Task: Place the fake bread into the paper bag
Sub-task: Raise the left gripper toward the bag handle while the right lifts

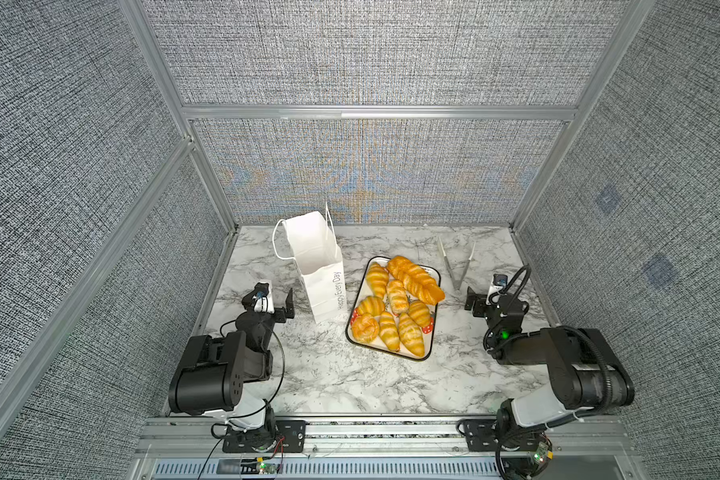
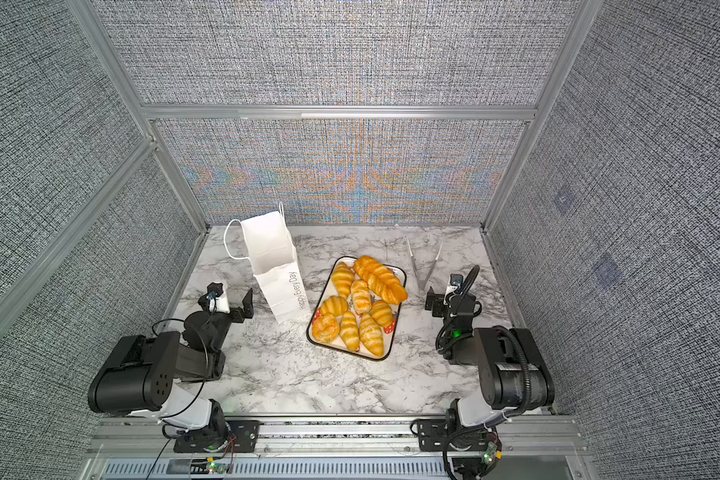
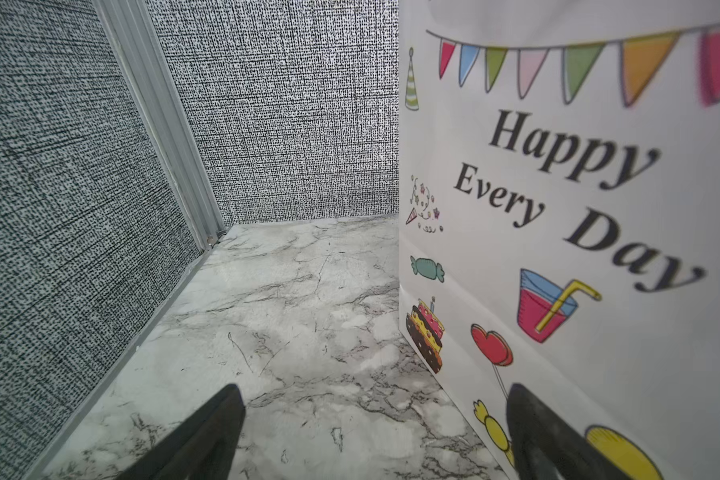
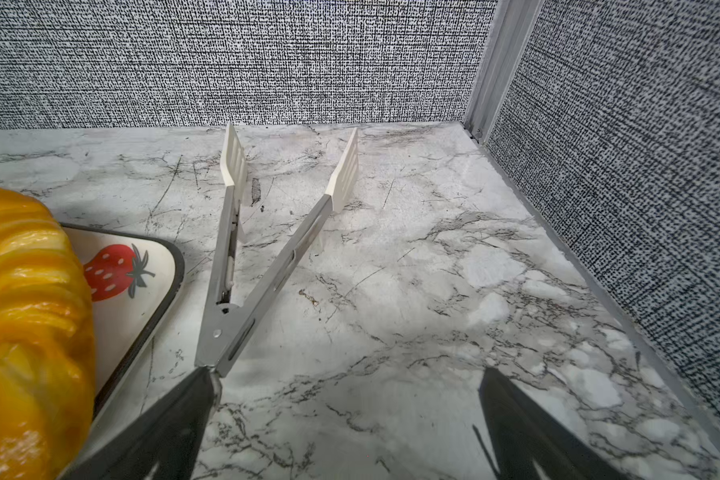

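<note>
While left pincer [image 3: 375,390] and right pincer [image 4: 348,374] gape empty, fake bread [image 1: 395,307] hides most of the tray [image 4: 150,266].

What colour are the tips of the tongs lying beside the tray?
Cream-white with raised ribs; the tongs' tips show best in the right wrist view.

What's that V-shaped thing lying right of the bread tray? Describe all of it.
A pair of tongs: two shiny metal arms riveted at one end, each tipped with a cream, slotted, plastic-looking blade. They lie open on the marble table, beside the tray but apart from it, blades toward the back wall. The riveted end sits by one finger of the open right hand; contact is unclear.
</note>
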